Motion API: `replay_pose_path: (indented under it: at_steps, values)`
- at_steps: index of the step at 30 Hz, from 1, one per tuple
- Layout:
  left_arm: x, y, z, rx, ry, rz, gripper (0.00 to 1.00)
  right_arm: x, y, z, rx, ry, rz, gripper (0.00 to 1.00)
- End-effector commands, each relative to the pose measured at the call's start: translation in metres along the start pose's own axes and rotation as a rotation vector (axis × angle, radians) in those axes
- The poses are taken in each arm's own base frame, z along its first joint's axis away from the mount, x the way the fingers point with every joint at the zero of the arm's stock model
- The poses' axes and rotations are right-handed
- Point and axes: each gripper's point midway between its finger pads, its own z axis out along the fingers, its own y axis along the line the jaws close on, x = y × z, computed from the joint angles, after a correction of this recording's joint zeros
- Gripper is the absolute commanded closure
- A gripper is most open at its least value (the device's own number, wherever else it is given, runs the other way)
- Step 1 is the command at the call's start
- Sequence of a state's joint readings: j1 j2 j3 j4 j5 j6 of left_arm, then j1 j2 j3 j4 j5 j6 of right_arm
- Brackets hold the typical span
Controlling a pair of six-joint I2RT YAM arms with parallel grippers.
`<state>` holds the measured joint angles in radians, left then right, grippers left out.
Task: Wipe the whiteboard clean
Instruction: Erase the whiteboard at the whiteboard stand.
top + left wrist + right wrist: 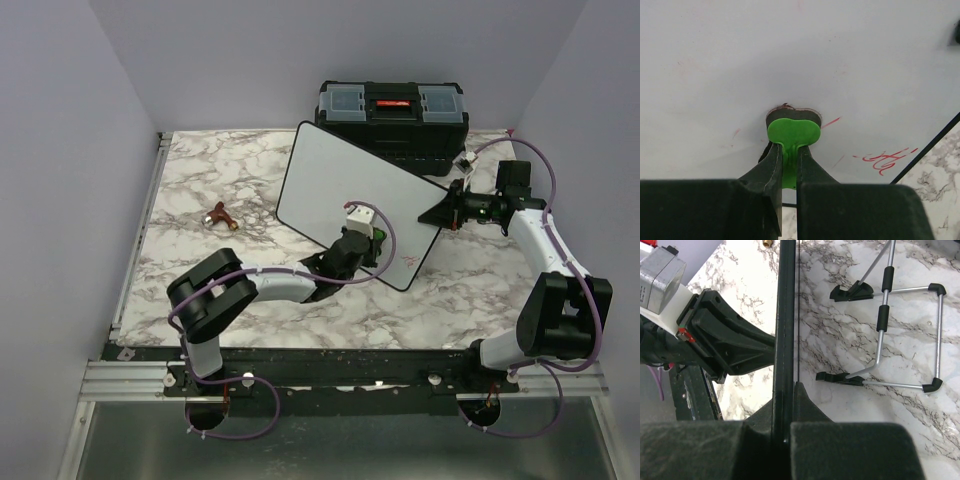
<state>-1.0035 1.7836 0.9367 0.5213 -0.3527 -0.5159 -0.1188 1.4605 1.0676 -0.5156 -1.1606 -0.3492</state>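
My left end effector point(789, 150) is pinched narrow on the stem of a green eraser point(792, 134). Its dark felt pad point(792, 114) presses flat on the whiteboard point(790, 50). From the pad, 1 short red stroke lies just to the right. The bigger red writing point(885, 160) sits further right and slightly lower, near the whiteboard's black-framed edge. I judge the next wipe should go that way, and the left arm is not there yet.

My right end effector point(786, 405) is clamped on the whiteboard's thin frame, holding it tilted off the marble-patterned tabletop point(200, 180). The whiteboard looks smooth, rigid and glossy, with its long axis running toward that clamp. A bare wire stand point(910, 335) with black feet lies behind the whiteboard.
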Motion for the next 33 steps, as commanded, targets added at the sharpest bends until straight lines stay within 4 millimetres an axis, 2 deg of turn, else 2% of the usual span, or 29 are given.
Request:
replay_pose_path:
  at_steps: [1,5,11,15,18,21,27,29,33]
  values:
    - [0.014,-0.008,0.006,0.012,0.018,0.047,1.0,0.033,0.027,0.011,-0.1,0.077,0.105,0.99]
    - [-0.01,0.002,0.006,-0.022,-0.027,0.076,1.0,0.033,0.028,0.011,-0.101,0.076,0.103,0.99]
    - [-0.033,0.063,0.005,-0.149,-0.053,0.013,1.0,0.032,0.028,0.011,-0.101,0.075,0.102,0.99]
    - [-0.029,0.086,0.0,-0.213,-0.054,0.006,1.0,0.032,0.029,0.011,-0.103,0.075,0.101,0.99]
    - [-0.015,0.09,-0.001,-0.224,-0.047,-0.025,1.0,0.033,0.028,0.011,-0.102,0.076,0.103,0.99]
    - [0.002,0.082,0.001,-0.202,-0.03,-0.039,1.0,0.033,0.028,0.011,-0.102,0.077,0.105,1.0]
    - [0.03,0.029,0.007,-0.081,0.01,-0.002,1.0,0.034,0.027,0.011,-0.103,0.077,0.104,0.99]
    - [0.033,0.012,0.009,-0.045,0.015,0.015,1.0,0.034,0.027,0.011,-0.103,0.078,0.106,0.99]
    - [0.025,-0.007,0.01,-0.006,-0.011,0.034,1.0,0.033,0.028,0.011,-0.102,0.077,0.104,1.0]
